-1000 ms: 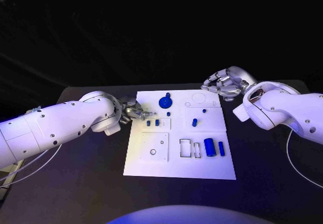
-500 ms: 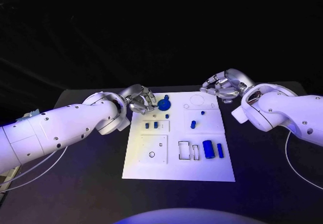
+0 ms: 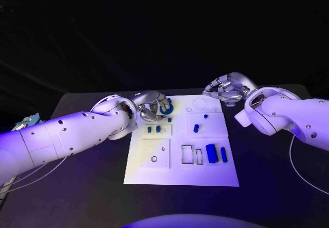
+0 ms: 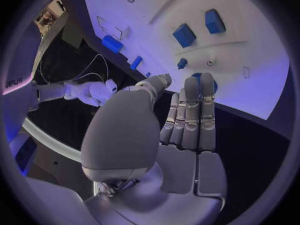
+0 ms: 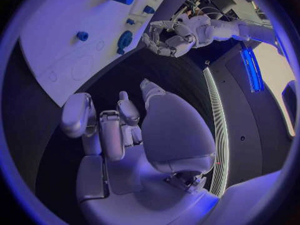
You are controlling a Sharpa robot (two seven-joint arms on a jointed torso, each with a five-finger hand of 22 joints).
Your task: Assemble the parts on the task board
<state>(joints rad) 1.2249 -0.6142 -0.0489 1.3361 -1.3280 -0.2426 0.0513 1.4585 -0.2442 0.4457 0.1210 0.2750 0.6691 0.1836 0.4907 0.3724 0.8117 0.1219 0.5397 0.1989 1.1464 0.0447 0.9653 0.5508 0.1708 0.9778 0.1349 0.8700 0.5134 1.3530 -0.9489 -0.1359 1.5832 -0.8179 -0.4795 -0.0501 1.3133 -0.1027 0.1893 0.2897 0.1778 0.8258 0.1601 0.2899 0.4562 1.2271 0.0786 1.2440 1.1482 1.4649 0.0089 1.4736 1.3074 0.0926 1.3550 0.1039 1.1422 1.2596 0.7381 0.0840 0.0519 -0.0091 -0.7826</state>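
Left hand (image 3: 152, 105) now up at the board's (image 3: 181, 173) far left corner, off the small pegs, fingers straight and together over the blue disc (image 3: 167, 107), gripping nothing yet. Likely next pick. Right hand (image 3: 226, 88) parked off the far right corner, fingers curled, empty.

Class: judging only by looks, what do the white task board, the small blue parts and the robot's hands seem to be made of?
Task board: probably hard plastic or painted sheet; flat, matte white, with crisp cut outlines.
Blue parts, such as the cylinder: likely moulded or printed plastic; uniform colour, dull surface.
Left hand and right hand: silver, metallic-looking segments with soft highlights; whether metal or coated plastic cannot be told.
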